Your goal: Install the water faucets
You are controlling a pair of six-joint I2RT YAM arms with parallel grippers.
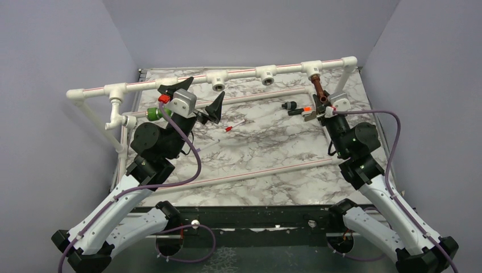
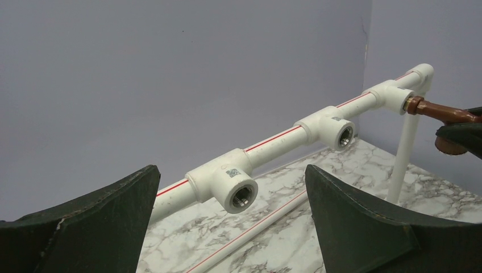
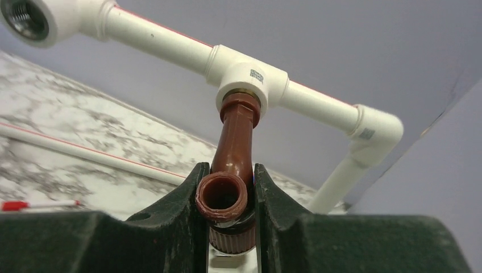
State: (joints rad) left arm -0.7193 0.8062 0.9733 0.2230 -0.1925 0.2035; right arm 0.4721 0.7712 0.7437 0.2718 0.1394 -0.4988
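The copper-coloured faucet [image 1: 318, 90] has its stem in the rightmost T-fitting [image 1: 311, 68] of the white pipe frame. My right gripper [image 1: 325, 107] is shut on its spout end; the right wrist view shows the faucet [image 3: 234, 142] pinched between both fingers, its stem at the fitting [image 3: 250, 79]. The green faucet [image 1: 152, 114] sits against a white fitting [image 1: 128, 120] at the frame's left side, partly hidden by my left arm. My left gripper [image 1: 206, 88] is open and empty, just in front of the second T-fitting [image 2: 233, 185].
Two T-fittings [image 1: 217, 82] [image 1: 267, 74] on the top rail have open threaded holes. A small black piece with an orange tip [image 1: 298, 108] and a thin white stick with a red tip [image 1: 233, 128] lie on the marble board. Lower pipes [image 1: 250, 170] cross it.
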